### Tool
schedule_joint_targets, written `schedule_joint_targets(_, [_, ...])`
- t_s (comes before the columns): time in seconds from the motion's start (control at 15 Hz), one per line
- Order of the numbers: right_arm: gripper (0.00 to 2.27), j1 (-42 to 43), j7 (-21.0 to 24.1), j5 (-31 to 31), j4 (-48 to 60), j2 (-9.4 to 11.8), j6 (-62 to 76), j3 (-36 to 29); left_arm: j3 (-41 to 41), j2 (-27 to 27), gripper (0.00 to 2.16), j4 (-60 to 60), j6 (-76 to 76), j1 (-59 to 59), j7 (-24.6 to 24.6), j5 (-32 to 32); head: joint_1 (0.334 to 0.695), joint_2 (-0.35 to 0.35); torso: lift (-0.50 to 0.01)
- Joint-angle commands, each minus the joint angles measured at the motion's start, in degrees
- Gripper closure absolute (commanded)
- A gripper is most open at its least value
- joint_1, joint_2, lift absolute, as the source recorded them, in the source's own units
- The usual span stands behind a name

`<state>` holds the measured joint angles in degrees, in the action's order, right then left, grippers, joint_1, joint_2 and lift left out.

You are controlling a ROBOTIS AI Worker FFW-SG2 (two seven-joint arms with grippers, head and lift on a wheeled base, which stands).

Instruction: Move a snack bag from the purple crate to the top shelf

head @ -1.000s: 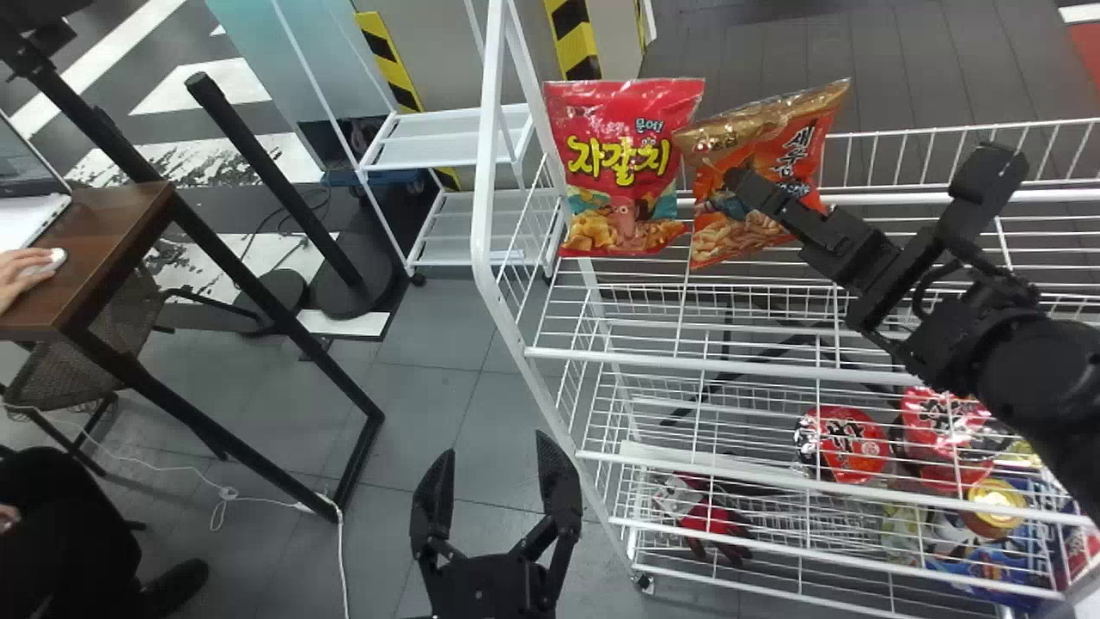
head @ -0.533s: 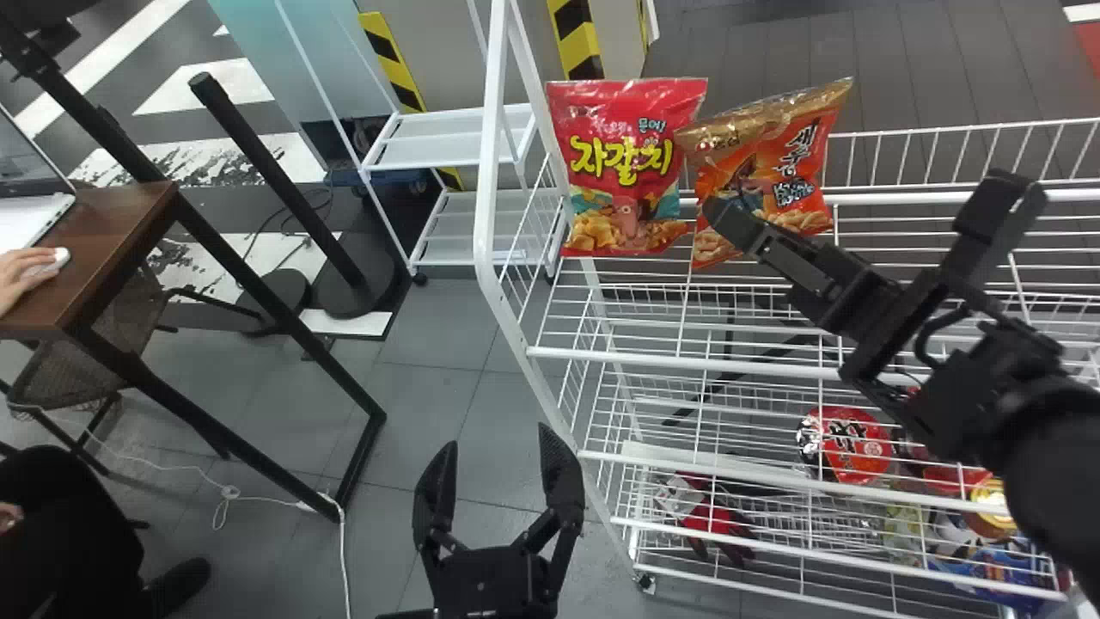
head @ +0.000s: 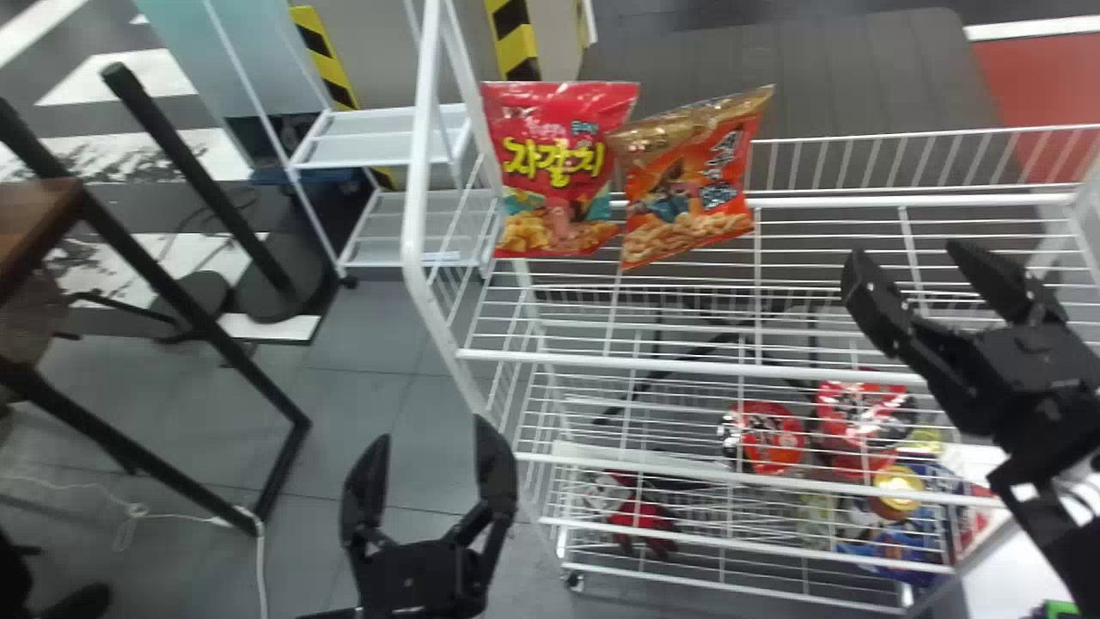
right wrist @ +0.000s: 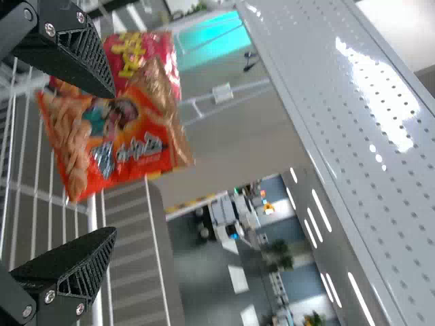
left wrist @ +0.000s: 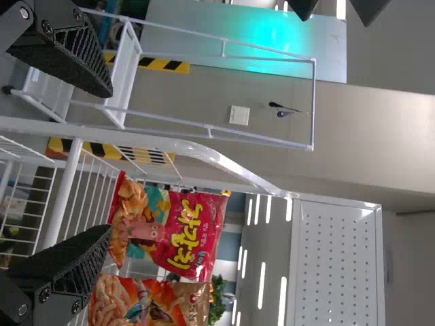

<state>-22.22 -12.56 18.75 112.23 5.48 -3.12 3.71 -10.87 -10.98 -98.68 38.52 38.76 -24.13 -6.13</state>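
Red bag (head: pixel 559 172) and orange bag (head: pixel 687 189) up at the left end of the wire rack (head: pixel 447 344).

Edges and room, left to right. Left gripper (head: pixel 427 430) at the head view's bottom edge, pincers wide apart against open grey floor (head: pixel 369 370); its inner finger showed near the rack's front edge. Left post (head: pixel 418 189) came next, the red bag just inside it. The orange bag leaned right alongside, one upper corner crossing the red bag's edge. Bare wires ran on from there to the right gripper (head: pixel 904 258), its pincers also well apart. That left a good gap between its tips and the orange bag.

Surface: both snack bags were on the top shelf (head: pixel 859 202), an open white grid, the red one nearly upright. Through it, on a lower level, red bowls (head: pixel 773 437) toward the right.

Room: brown desk (head: pixel 39 215) at far left, then black pole (head: pixel 199 182), white cart (head: pixel 378 137), and a yellow-black striped pillar (head: pixel 513 43) behind the rack. The right wrist view also took in a pale perforated panel (right wrist: pixel 340 136).
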Motion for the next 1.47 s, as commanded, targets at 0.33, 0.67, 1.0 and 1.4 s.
schedule_joint_targets(0.33, [0.12, -12.67, 0.25, -10.05, -0.35, -0.91, 19.86, -1.42, -1.52, -1.15, 0.13, -4.95, -5.61, 0.88, 0.40, 2.53, 0.695, 0.092, -0.001])
schedule_joint_targets(0.67, [0.12, -15.40, 1.13, -13.21, -0.70, -2.41, 20.91, 0.07, -2.58, -1.41, 0.13, -7.14, -9.48, 2.02, -0.04, 6.31, 0.695, 0.077, -0.001])
schedule_joint_targets(1.0, [0.12, -17.59, 1.22, -14.71, -1.05, -2.32, 23.55, 0.43, -2.22, -1.77, 0.12, -10.92, -14.23, 4.22, -1.54, 10.44, 0.695, 0.091, -0.001])
schedule_joint_targets(1.4, [0.12, -18.82, 1.83, -14.36, -1.14, -2.32, 23.55, -0.89, -2.66, -1.68, 0.12, -10.92, -14.05, 5.10, -1.89, 10.70, 0.695, 0.070, -0.001])
